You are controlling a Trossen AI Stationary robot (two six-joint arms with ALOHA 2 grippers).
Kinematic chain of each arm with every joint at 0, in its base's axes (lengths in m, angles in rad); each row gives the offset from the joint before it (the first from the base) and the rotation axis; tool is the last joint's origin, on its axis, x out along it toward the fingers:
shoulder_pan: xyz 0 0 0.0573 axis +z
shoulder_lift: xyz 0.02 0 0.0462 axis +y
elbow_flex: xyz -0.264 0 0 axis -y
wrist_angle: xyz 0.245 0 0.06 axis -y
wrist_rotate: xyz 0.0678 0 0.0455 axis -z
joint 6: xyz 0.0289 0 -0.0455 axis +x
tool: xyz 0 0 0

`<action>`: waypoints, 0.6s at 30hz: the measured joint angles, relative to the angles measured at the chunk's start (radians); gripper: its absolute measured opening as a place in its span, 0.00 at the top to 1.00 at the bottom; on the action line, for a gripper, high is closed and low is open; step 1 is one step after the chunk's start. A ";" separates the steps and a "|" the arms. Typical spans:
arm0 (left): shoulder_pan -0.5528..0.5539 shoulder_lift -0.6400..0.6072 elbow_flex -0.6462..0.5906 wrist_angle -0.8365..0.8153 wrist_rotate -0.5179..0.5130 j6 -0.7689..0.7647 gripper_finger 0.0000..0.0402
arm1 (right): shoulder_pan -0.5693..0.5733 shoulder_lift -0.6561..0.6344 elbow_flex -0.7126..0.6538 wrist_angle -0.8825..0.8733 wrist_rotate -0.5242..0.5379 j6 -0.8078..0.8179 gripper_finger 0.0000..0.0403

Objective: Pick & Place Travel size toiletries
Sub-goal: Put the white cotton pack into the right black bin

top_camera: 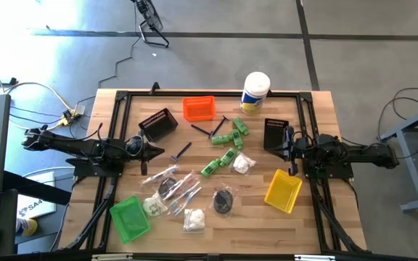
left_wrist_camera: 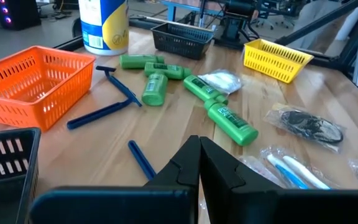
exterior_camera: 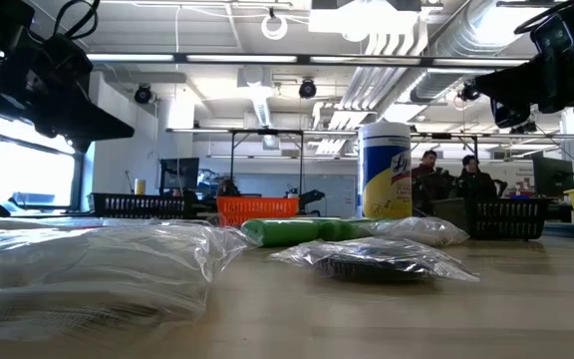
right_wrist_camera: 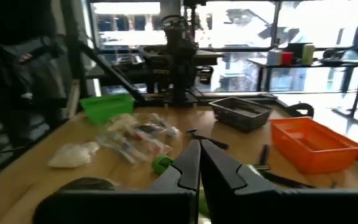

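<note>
The toiletries lie loose on the wooden table's middle: green mini bottles (top_camera: 227, 138) (left_wrist_camera: 229, 119), dark blue razor sticks (top_camera: 181, 151) (left_wrist_camera: 120, 93), clear-wrapped packets (top_camera: 171, 185), bags of white puffs (top_camera: 243, 164) and a dark round bundle (top_camera: 223, 201) (left_wrist_camera: 306, 124). My left gripper (top_camera: 153, 150) (left_wrist_camera: 199, 148) hovers shut at the table's left side, pointing toward the items. My right gripper (top_camera: 285, 147) (right_wrist_camera: 198, 149) hovers shut at the right side, facing it. Neither touches anything.
Small bins ring the items: orange (top_camera: 199, 108) and black (top_camera: 158, 123) at the back left, black (top_camera: 274, 133) at the right, yellow (top_camera: 283, 191) near right, green (top_camera: 130, 218) near left. A tall white canister (top_camera: 255, 92) stands at the far edge. People sit in the room beyond (exterior_camera: 451, 175).
</note>
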 joint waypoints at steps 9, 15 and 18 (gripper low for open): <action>0.000 0.000 0.000 0.000 0.001 -0.078 0.99 | 0.000 0.000 0.000 0.006 -0.033 0.275 0.99; 0.000 0.000 -0.002 0.016 0.002 -0.127 0.99 | 0.000 0.000 0.000 0.007 -0.020 0.433 0.99; 0.000 0.000 -0.003 0.025 0.003 -0.160 0.99 | 0.000 0.000 0.000 0.007 0.012 0.455 0.99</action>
